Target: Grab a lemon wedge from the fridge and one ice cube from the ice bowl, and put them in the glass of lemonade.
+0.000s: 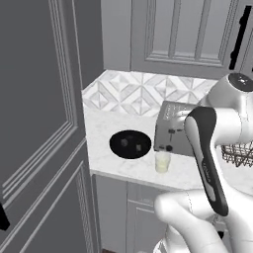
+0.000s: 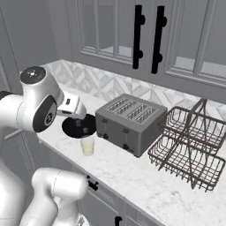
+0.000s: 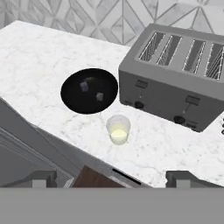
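— Gripper (image 3: 112, 178)? State?
— Wide open, nothing between the fingertips (image 3: 43, 178), poised above the surface (image 3: 39, 52) edge, short of the toaster (image 3: 175, 83).
— Glass of lemonade (image 3: 118, 129)?
— Upright on the marble surface, just in front of the toaster's left corner, pale yellow liquid low inside. Apart from the toaster, not touching.
— Ice bowl (image 3: 70, 98)?
— Round, black, shallow, left of the toaster and just behind the glass of lemonade. Close to the glass, but apart. Small pale cubes (image 3: 84, 86) lying inside.
— Same layout from the base?
— Yes. Left base view: ice bowl (image 1: 130, 144) left of the toaster (image 1: 170, 129), glass of lemonade (image 1: 162, 161) at the toaster's front corner. Right base view: glass of lemonade (image 2: 87, 145) left of the toaster (image 2: 130, 121), ice bowl (image 2: 73, 128) partly hidden behind the arm.
— Anything right of the toaster?
— Wire basket (image 2: 190, 150), dark, just beside the toaster.
— Fridge?
— Tall dark panelled door (image 1: 42, 123) left of the toaster, past the surface's end; looks shut. Cannot tell anything of a lemon wedge.
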